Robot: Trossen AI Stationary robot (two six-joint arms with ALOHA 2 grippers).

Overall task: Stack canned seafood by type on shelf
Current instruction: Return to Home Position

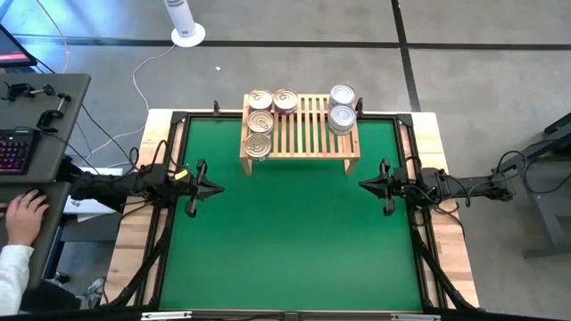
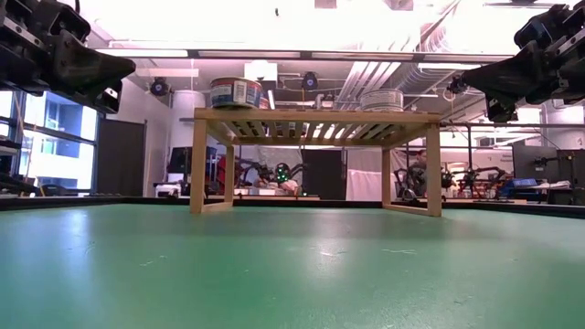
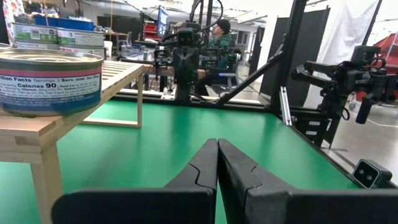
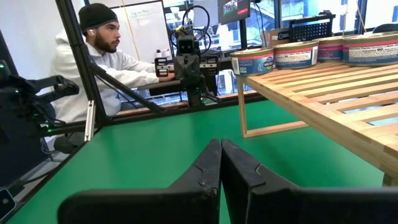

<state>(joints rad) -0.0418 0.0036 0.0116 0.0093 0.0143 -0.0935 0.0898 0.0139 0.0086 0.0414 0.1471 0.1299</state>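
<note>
Meanwhile left claw [image 1: 218, 187] and right claw [image 1: 362, 185] hover closed over the mat [image 1: 285, 236]; tins [image 1: 260, 122] line the shelf [image 1: 308, 134].

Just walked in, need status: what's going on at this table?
Nothing is held. The left gripper and right gripper are shut and empty, facing each other over the green mat in front of the shelf. Gold-topped tins sit at the shelf's end nearer the left arm, silver-topped tins at the other end. A person's hand shows beyond the left arm.
</note>
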